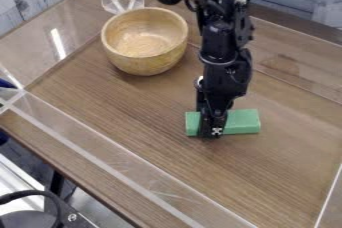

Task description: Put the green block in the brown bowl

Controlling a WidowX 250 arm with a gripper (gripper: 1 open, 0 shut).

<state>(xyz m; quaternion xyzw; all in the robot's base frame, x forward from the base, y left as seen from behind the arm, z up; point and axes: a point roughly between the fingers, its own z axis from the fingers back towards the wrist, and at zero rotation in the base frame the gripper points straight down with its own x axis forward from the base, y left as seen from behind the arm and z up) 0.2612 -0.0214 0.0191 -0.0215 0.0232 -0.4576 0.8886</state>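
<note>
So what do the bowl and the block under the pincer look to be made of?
The bowl looks like wood with a smooth, slightly glossy finish: warm tan colour, a thick rounded wall and a soft sheen. The green block could be painted wood, plastic or foam; its colour is even and its faces look plain and mostly matte, which doesn't settle it.
</note>
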